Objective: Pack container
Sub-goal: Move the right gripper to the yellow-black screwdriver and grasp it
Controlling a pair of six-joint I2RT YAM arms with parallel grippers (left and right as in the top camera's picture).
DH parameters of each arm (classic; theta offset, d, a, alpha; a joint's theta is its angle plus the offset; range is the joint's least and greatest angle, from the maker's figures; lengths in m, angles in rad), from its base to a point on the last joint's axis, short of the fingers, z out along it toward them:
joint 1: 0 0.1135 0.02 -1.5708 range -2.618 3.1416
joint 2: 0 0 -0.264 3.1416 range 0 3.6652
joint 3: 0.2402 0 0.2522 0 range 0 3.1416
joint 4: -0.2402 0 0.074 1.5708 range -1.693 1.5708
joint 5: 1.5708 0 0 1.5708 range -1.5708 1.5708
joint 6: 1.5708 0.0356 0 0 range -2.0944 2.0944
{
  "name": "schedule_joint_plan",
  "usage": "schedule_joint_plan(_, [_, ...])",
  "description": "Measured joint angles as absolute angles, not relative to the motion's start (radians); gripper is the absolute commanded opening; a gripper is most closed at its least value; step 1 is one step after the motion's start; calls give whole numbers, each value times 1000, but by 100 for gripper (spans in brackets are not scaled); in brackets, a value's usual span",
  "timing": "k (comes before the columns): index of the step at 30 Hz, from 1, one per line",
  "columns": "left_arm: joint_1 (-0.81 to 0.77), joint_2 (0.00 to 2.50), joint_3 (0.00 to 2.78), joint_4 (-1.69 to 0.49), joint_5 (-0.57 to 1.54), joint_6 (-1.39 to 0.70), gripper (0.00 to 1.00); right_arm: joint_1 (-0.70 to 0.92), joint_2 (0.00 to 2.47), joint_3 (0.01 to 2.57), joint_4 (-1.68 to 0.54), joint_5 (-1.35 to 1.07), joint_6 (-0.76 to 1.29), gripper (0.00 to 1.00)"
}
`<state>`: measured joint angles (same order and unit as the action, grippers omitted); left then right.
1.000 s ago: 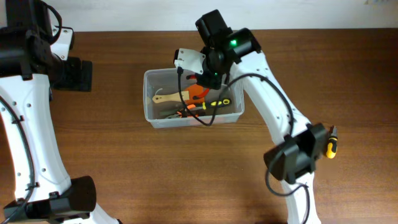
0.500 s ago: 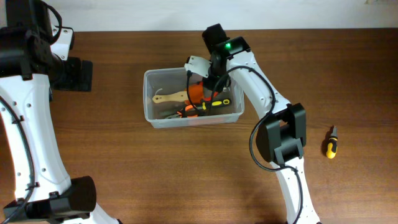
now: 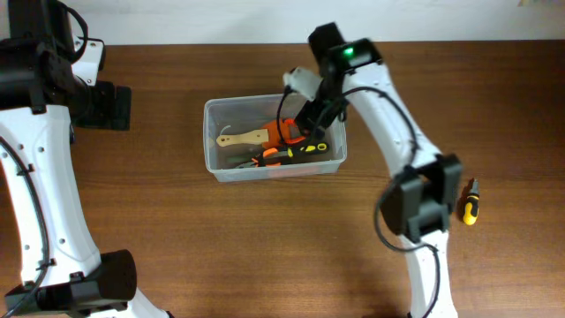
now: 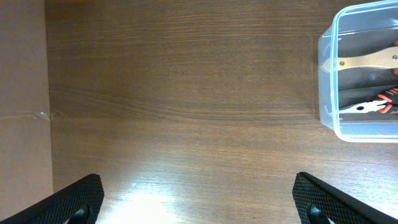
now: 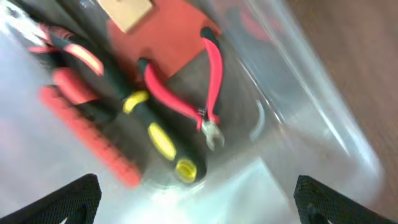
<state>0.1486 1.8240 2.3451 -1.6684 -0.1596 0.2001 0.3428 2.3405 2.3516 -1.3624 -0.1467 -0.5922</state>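
Container [image 3: 274,150] sits mid-worktop [image 3: 265,247] with pliers [image 5: 200,113] and other tools inside. Right claw [image 5: 199,202] hangs released and empty over its right end, and left claw [image 4: 199,199] is released too, well apart from it. Yellow-handled screwdriver [image 3: 469,208] is outside, right beside the right arm, so a careless swing could knock it away.

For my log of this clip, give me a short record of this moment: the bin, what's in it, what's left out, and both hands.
bin: clear plastic, top open, on the table
in the bin: wooden-handled tool, red-handled pliers, yellow-and-black screwdriver, more tools overlapping
outside the bin: yellow-handled screwdriver on the table, well apart from the bin
right hand: open, empty, over the bin's contents
left hand: open, empty, over bare table beside the bin
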Motion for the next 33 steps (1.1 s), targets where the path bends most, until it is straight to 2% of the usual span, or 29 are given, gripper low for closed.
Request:
schedule_joint_plan(5, [149,1824,2345,-1668,-160,200,99,229,2120,2351,-1391,-150,-472,99])
schedule_joint_plan(10, [149,1824,2345,-1668,-160,200,99,-56,1929,2357,-1387,-151,-323,99])
schedule_joint_plan(14, [148,1824,2345,-1668,-160,200,99,-291,1908,2352,-1422,-146,-219,99])
schedule_joint_plan(18, [149,1824,2345,-1668,-160,200,99,-442,1937,2235,-1448,-141,-151,99])
schedule_joint_plan(25, [148,1824,2345,-1668,-160,200,99,-506,1988,1873,-1412,-139,-98,100])
schedule_joint_plan(33, [149,1824,2345,-1668,-160,200,99,-507,1993,1578,-1219,-115,-78,91])
